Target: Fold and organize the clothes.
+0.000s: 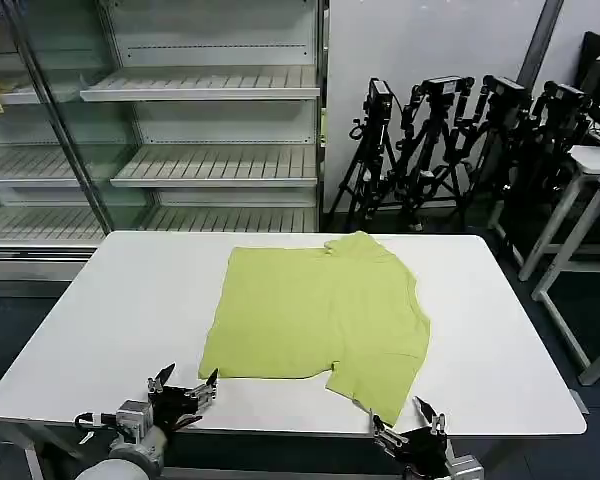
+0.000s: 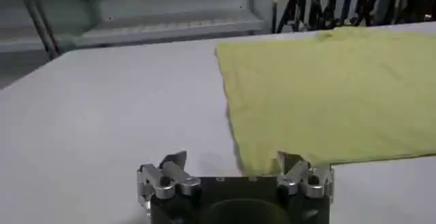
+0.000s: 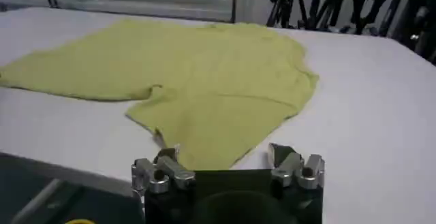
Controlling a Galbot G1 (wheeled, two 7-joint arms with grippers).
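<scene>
The clothes are one lime yellow-green T-shirt lying flat and plain side up in the middle of the white table. One sleeve points toward the near edge on the right. My left gripper hovers open over the near edge, just short of the shirt's near-left corner. My right gripper stands open at the near edge, right by the tip of the near sleeve. Neither gripper holds anything. In the wrist views the shirt spreads out beyond each open gripper.
Bare white tabletop surrounds the shirt on both sides. Behind the table stands a glass-fronted shelf unit. Black tripods lean against the wall at the back right. A white side table stands to the right.
</scene>
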